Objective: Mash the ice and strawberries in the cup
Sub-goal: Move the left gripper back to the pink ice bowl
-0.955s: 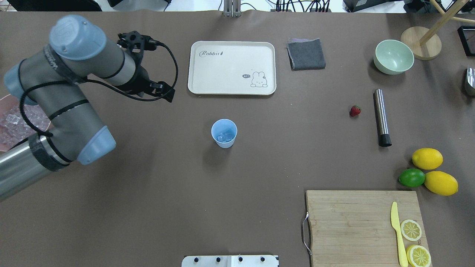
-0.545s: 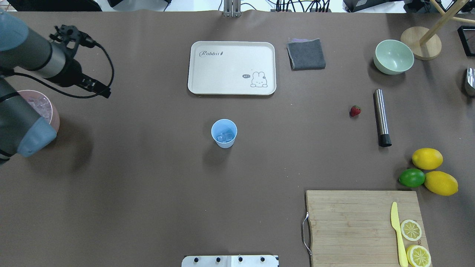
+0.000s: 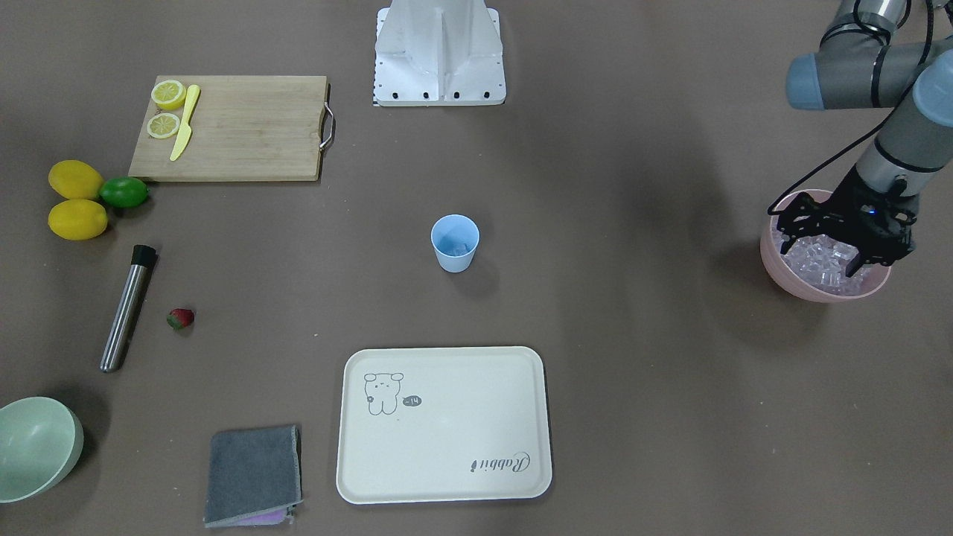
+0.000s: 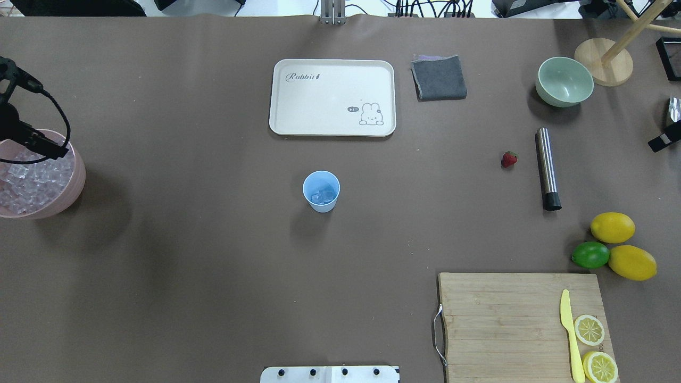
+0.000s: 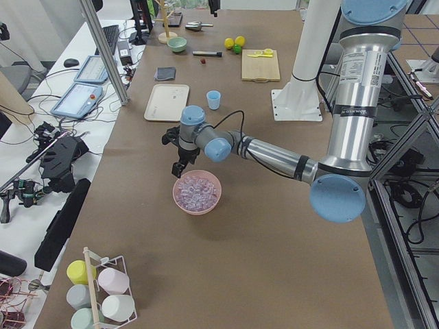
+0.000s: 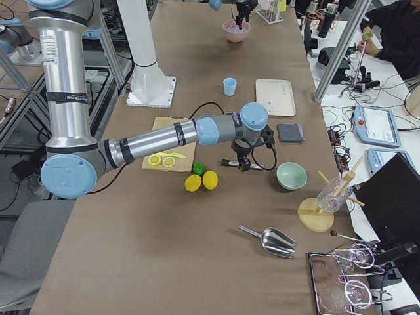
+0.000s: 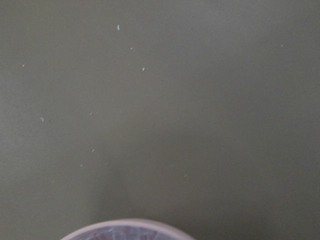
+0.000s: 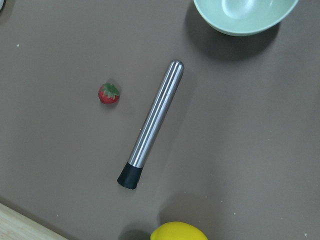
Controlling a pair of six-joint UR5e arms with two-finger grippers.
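The light-blue cup (image 4: 321, 191) stands upright mid-table with a few ice cubes (image 4: 322, 197) inside; it also shows in the front view (image 3: 454, 244). More ice (image 3: 815, 266) fills the pink bowl (image 3: 811, 295) at the table's left end. My left gripper (image 3: 826, 242) hovers just over that ice with its fingers spread, holding nothing. The strawberry (image 4: 509, 159) lies on the table at the right, beside a steel muddler (image 4: 547, 167); both show below the right wrist camera, strawberry (image 8: 109, 93) and muddler (image 8: 152, 125). Only a black tip of my right gripper (image 4: 662, 142) shows at the right edge.
A cream tray (image 4: 332, 97) and a grey cloth (image 4: 439, 77) lie beyond the cup. A pale green bowl (image 4: 564, 81) stands far right. Two lemons (image 4: 612, 227) and a lime (image 4: 590, 255) lie by a cutting board (image 4: 505, 319) with knife and lemon slices.
My left arm has swung left, from beside the tray to over the pink ice bowl. A tip of my right gripper has come into the overhead view at the right edge.
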